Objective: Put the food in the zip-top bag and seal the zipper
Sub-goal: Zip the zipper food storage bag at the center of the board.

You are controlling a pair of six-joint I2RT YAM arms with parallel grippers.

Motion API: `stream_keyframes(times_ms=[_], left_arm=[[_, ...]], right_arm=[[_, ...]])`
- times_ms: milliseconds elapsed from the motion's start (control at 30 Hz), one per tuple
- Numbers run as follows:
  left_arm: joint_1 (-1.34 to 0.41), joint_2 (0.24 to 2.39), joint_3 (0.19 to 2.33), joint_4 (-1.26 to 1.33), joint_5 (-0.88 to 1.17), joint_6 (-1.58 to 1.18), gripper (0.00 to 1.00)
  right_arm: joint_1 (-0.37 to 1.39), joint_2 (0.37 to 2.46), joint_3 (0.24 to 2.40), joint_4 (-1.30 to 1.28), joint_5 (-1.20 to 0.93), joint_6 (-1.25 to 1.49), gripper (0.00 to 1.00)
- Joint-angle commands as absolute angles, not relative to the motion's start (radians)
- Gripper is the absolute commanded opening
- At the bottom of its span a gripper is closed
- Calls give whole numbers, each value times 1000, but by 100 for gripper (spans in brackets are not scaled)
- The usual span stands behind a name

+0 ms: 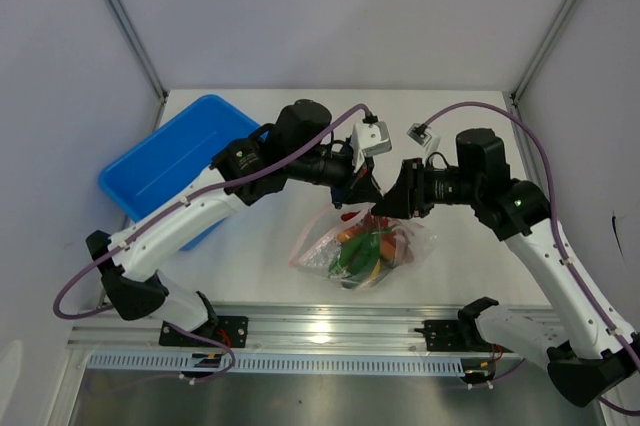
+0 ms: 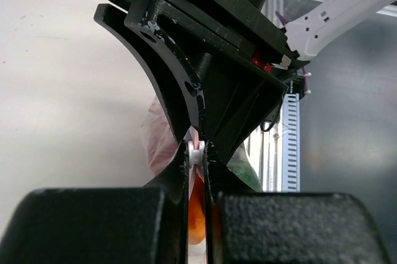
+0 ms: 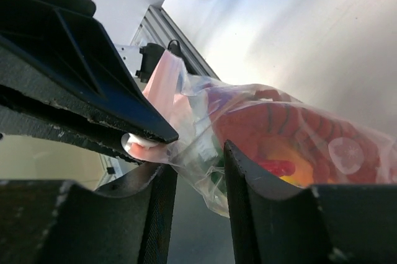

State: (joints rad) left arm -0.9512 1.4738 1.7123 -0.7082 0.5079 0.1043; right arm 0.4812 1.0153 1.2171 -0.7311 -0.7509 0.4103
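The zip-top bag [image 1: 400, 239] hangs above the table with the food [image 1: 362, 246] inside: red, orange, yellow and green pieces. Both grippers meet over its mouth end. My left gripper [image 2: 196, 147] is shut on the zipper [image 2: 195, 136], pinching the white slider [image 2: 196, 154] on the pink strip. An orange piece [image 2: 196, 208] shows through the film below. In the right wrist view my right gripper [image 3: 197, 162] stands open, with loose bag film [image 3: 205, 152] hanging between its fingers. The left gripper's tips [image 3: 133, 129] hold the slider [image 3: 139, 144] just beside it.
A blue bin [image 1: 170, 161] stands at the back left, behind the left arm. An aluminium rail [image 1: 320, 331] with the arm bases runs along the near edge. White walls close in the table at the back and both sides.
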Motion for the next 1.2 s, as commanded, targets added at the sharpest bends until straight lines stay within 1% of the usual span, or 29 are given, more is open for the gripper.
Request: stream_keyframes(times_ms=[0,100,267,300,433,533,567,700,967,1167], left_arm=[[-923,1508,1755,-709,573,94,1],[-917,1531,1769,-724,627,87,1],[-907,1555,1775,-735,702,72,1],[-905,1555,1769,-735,710,63,1],[-893,1572,1773,-738,756,46,1],[-887,1582,1773,-738,778,34,0],[-887,1583,1773,-735,779,31,0],[-885,1588,1779,-747,758,25,1],[-871,1594,1779,-798,713,12,1],[-870,1577,1750,-827,700,28,1]], right_arm=[[480,1005,1296,-736,-827,327,39],[465,1012,1308,-750,-859,278,38],[437,1002,1305,-718,-917,247,25],[436,997,1304,-712,-931,247,25],[431,999,1302,-681,-976,256,18],[431,1005,1281,-643,-1008,279,2],[431,1005,1273,-628,-1018,290,0],[431,976,1233,-537,-1029,366,0],[430,896,1204,-474,-844,422,0],[423,864,1229,-462,-752,454,0]])
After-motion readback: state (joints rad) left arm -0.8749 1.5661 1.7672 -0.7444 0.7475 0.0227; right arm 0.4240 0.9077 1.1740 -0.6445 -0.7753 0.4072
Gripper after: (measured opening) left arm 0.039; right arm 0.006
